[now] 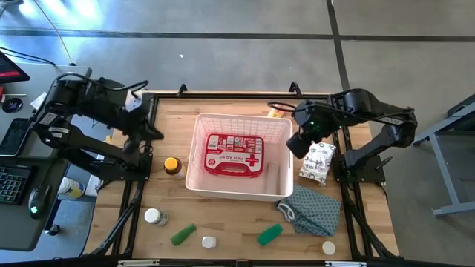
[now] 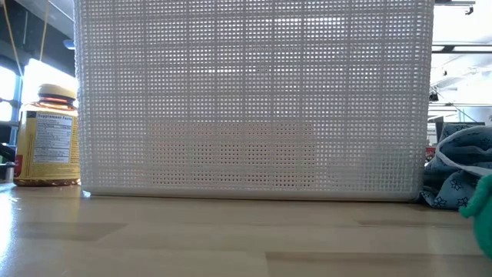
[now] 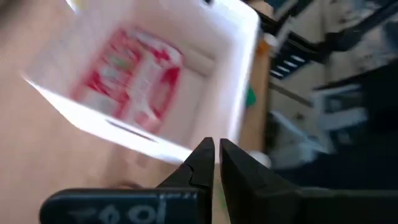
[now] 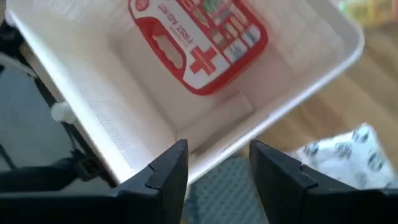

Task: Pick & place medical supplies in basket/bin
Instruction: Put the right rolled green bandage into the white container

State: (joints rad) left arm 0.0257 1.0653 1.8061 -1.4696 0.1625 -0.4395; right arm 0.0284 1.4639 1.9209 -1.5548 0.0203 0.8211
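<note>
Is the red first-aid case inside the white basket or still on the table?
Inside. The red first-aid case lies flat on the floor of the white basket, enclosed by its walls.

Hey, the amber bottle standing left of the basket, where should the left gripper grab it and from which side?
Probably around the body of the amber bottle, just under its yellow cap, coming in from the table's left edge. It stands upright, so its round sides are exposed, while the basket blocks the other side. The left gripper is only slightly open and would need to open wider first.

A robotics lab: bare concrete floor (image 1: 223, 22), wooden bench (image 1: 171, 215), keyboard (image 1: 11, 182) beside the rig.
</note>
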